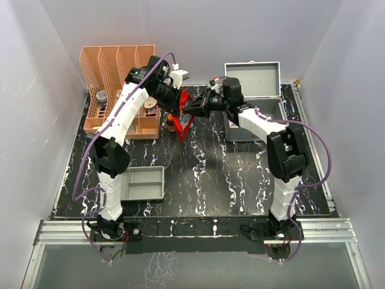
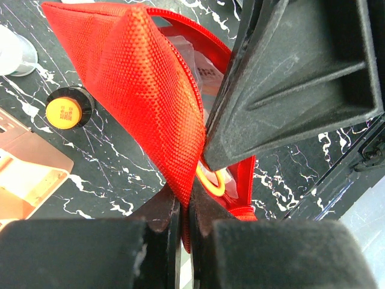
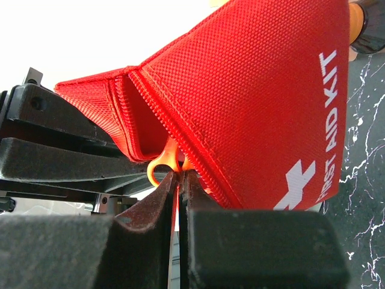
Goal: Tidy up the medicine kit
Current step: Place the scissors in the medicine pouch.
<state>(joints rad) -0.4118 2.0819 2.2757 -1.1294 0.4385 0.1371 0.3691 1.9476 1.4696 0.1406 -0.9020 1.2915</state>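
The red "FIRST AID KIT" pouch (image 1: 186, 114) hangs above the table between both arms, partly unzipped. My left gripper (image 2: 183, 201) is shut on the pouch's red fabric edge (image 2: 138, 90). My right gripper (image 3: 180, 177) is shut on the orange handle of a pair of scissors in the pouch's mouth, and the white lettering (image 3: 329, 120) faces it. In the left wrist view one right-gripper finger (image 2: 289, 78) crosses in front of the pouch's open mouth. The medicine kit (image 1: 264, 114), a silver-grey case, stands at the back right with its lid (image 1: 252, 77) up.
An orange slotted organizer (image 1: 120, 66) stands at the back left with small items in its front bins. A brown bottle with an orange cap (image 2: 65, 111) stands on the table under the pouch. A shallow grey tray (image 1: 144, 182) lies near the left arm's base.
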